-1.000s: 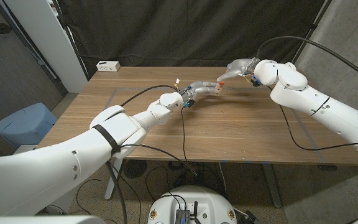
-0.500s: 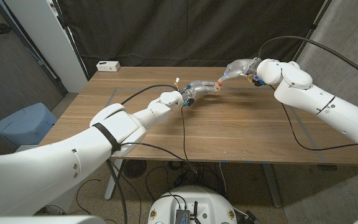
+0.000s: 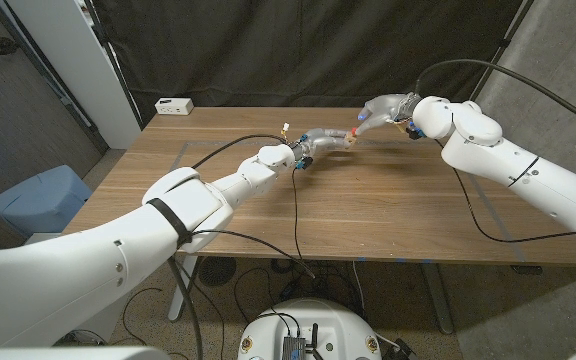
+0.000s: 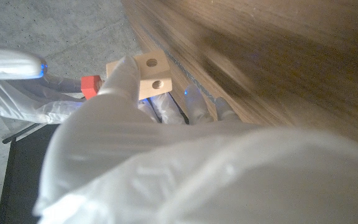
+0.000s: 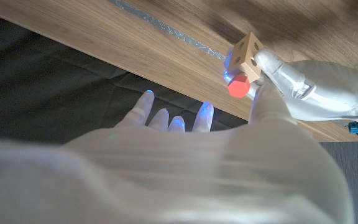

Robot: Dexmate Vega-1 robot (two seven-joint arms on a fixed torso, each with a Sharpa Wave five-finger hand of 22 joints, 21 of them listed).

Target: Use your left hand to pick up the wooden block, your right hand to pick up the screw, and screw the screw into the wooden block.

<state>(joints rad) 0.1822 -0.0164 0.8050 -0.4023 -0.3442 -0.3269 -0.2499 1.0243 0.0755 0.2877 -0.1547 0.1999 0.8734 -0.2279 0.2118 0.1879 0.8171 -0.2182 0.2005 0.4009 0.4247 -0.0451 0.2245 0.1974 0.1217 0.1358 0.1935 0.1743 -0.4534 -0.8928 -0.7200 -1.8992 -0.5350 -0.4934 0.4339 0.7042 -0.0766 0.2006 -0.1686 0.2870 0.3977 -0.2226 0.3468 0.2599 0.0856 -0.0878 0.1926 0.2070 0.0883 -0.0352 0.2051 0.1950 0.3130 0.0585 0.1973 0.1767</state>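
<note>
My left hand holds the small pale wooden block above the far middle of the table, its drilled holes showing. The screw, with a red head, sits against one face of the block. My right hand reaches in from the right. It pinches the red head between its thumb and a finger, with its other fingers spread. In the head view the screw is a small red spot between the two hands. My left hand's fingers wrap the block from behind.
The wooden table stretches toward me beneath both arms. A black cable trails from my left wrist across it. A white box sits at the back left corner. A blue bin stands on the floor to the left.
My right hand has turned slightly at the screw and its wrist has edged to the right. The left hand and the block have stayed in place.
</note>
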